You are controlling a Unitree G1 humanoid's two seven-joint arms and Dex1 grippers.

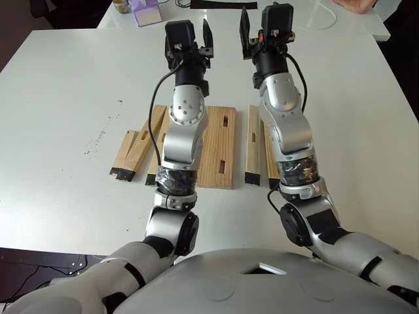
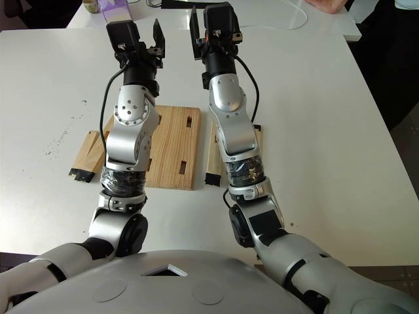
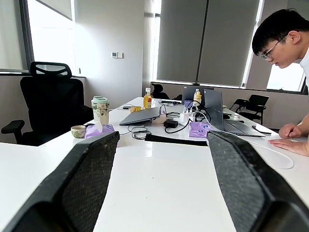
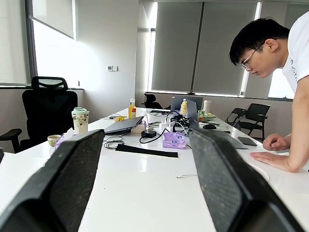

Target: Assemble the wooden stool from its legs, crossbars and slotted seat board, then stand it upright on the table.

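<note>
The slotted seat board [image 1: 217,147] lies flat on the white table [image 1: 65,98], partly under my left forearm. Wooden legs and crossbars [image 1: 134,152] lie to its left; more pieces [image 1: 253,142] lie to its right, partly covered by my right arm. My left gripper [image 1: 193,40] is raised beyond the board's far edge, open and holding nothing; its dark fingers [image 3: 82,188] frame the room. My right gripper [image 1: 258,27] hangs beside it, also open and holding nothing, with its pads [image 4: 72,183] spread wide.
A purple tissue box [image 1: 145,12] and a black strip [image 1: 222,4] sit at the table's far edge. A person's hand [image 3: 289,142] rests on the far table, with laptops, cups and cables behind. White tabletop stretches out on both sides of the parts.
</note>
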